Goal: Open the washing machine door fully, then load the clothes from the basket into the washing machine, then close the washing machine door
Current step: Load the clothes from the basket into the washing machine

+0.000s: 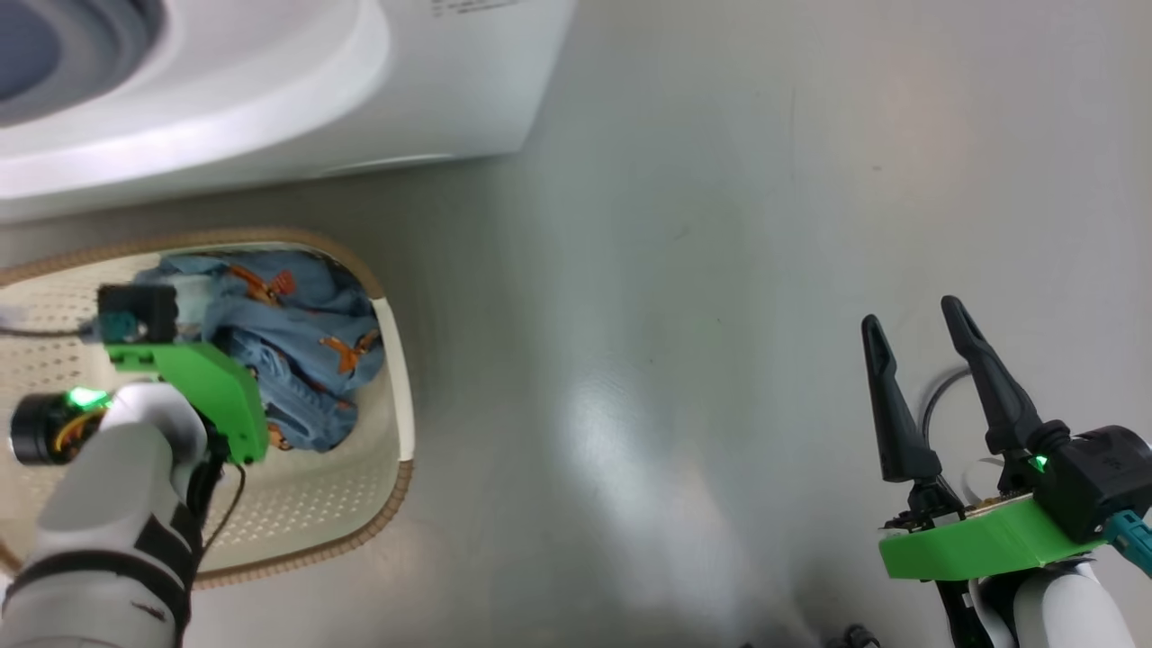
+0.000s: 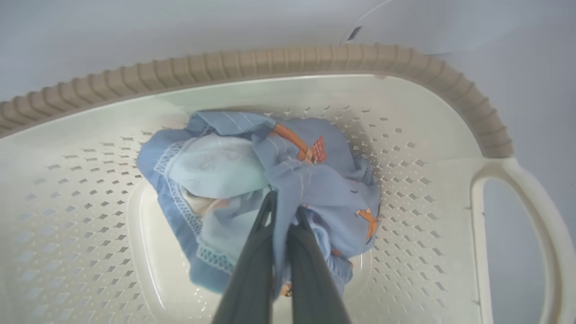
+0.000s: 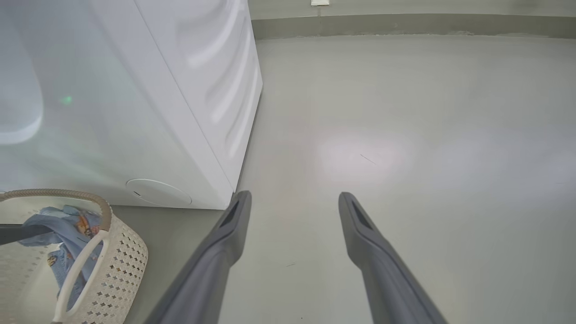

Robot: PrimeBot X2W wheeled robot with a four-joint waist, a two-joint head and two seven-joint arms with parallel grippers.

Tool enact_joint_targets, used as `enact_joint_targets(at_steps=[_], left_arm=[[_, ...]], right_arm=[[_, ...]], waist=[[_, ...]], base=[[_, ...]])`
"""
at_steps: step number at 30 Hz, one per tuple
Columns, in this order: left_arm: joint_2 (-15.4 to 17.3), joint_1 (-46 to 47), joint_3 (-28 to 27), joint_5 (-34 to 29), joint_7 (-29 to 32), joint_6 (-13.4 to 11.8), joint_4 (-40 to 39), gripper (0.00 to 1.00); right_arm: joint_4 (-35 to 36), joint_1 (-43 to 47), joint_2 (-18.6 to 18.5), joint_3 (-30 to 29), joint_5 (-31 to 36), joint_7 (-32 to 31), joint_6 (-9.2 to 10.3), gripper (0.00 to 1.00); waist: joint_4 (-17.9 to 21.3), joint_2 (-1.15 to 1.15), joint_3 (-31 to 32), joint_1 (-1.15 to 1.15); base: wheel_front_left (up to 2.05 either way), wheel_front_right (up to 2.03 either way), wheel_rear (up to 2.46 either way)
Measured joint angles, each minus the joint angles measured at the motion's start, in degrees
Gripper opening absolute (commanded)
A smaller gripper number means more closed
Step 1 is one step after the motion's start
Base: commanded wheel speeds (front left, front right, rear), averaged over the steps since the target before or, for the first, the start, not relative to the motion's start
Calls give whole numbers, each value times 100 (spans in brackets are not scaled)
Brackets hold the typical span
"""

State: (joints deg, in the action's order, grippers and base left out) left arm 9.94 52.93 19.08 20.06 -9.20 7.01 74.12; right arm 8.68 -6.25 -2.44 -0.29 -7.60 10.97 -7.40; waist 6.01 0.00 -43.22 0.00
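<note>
While the left pincer (image 2: 284, 204) reaches down into the basket (image 2: 270, 60), its two dark fingers (image 2: 252, 270) are pressed together on a fold of the clothes (image 2: 234, 175). A strip of the light-blue fabric is caught between them. The clothes lie as one crumpled heap on the bottom of the basket, and orange-brown figures and a pale patch are visible on the fabric. The basket is cream-white with many small holes and has a brown ribbed rim. One side handle (image 2: 508, 171) shows at the right of the left wrist view.

In the head view the basket (image 1: 387, 504) stands on the grey floor (image 1: 675, 315) at the left, just in front of the washing machine (image 1: 270, 90). The green wrist mount (image 1: 207, 378) of the left arm hangs over the clothes (image 1: 306, 342) and hides the fingers there. A grey-blue ring (image 1: 54, 45) on the front of the machine is at the top left corner.

The right pincer (image 1: 909, 312) is at the lower right, well apart from the basket, with its fingers spread and nothing between them. In the right wrist view the right pincer (image 3: 294, 194) has only the bare floor (image 3: 405, 135) between its fingers. The white side of the washing machine (image 3: 135, 112) rises at the left. The basket (image 3: 121, 261) with the clothes (image 3: 67, 225) sits in the lower left corner, near the base of the machine.
</note>
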Motion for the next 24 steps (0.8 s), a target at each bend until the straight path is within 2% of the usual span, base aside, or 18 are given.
enact_joint_targets(at_steps=[8,12,19,24], left_arm=[[-98,-165,366,19,-321,33,-73,0],[-163,-426,552,216,-445,36,-242,0],[-145,-868,901,461,-494,38,-620,0],[-22,-1220,931,606,-501,38,-1152,0]], right_arm=[[-116,-2,-3,-1,0,5,0,100],[-203,-3,-5,5,0,5,0,100],[-299,-2,-11,9,1,-5,0,100],[-382,12,-20,20,1,-37,0,100]], waist=[[-197,0,253,0],[-285,0,415,0],[-446,0,759,0],[-573,0,1037,0]], base=[[0,0,0],[0,0,0],[0,0,0],[0,0,0]])
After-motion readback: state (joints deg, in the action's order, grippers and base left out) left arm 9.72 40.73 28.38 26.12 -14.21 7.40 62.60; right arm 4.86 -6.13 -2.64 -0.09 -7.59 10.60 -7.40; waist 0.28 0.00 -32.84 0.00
